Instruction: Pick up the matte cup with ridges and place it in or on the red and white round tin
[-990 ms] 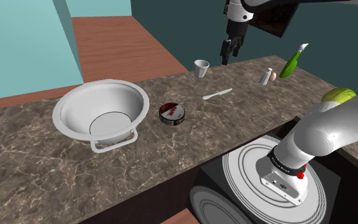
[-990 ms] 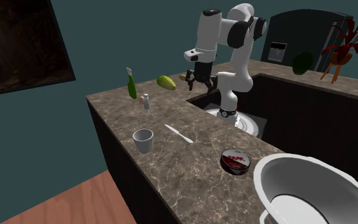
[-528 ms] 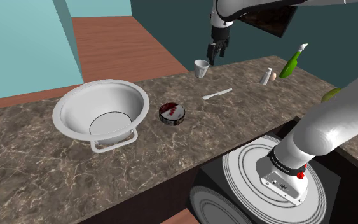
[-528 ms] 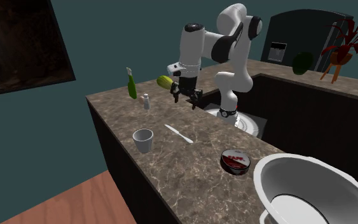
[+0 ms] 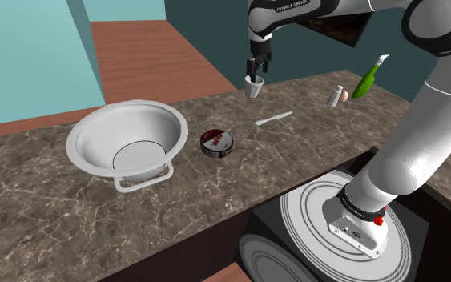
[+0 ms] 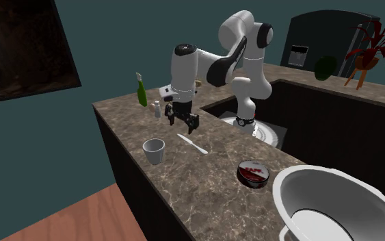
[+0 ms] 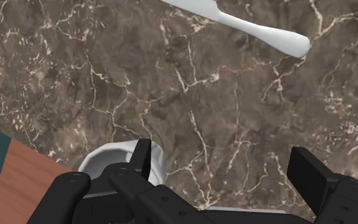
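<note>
**A:** Where is the pale cup (image 5: 253, 86) sitting?

**B:** It is standing upright on the table (image 5: 47, 216), near the far edge in the shoulder view. It is well apart from the red and white round tin (image 5: 216, 143), and a white knife (image 5: 274, 118) is lying nearby on that view's right.

**A:** And the end effector (image 6: 184, 122)?

**B:** It is hovering above the table, higher than the cup and not touching it. In the second exterior view it is hanging up and to the right of the cup. In the wrist view its fingers (image 7: 141, 154) are standing wide apart, released and gripping nothing. One of them is overlapping the cup's rim, so the cup is lying off to that side rather than centred in the gap.
</note>
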You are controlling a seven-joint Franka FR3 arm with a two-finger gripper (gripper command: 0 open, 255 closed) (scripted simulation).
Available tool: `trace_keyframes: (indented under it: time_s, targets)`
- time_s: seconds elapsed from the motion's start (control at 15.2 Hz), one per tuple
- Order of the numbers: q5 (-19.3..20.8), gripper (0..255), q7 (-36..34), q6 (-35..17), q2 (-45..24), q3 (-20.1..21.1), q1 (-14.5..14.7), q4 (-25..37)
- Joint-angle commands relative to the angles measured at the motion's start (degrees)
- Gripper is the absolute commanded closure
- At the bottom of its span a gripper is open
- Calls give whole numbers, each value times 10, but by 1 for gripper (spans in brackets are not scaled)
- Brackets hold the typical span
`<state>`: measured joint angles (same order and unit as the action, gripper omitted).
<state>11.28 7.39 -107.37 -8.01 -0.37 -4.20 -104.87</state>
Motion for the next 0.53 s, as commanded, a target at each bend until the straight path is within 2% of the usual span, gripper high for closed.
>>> trace_keyframes:
  time_s: [0.0, 0.46]
  targets:
    - [5, 0, 4, -2, -42, -3, -3, 37]
    - [17, 0, 20, 20, -202, -12, -9, 211]
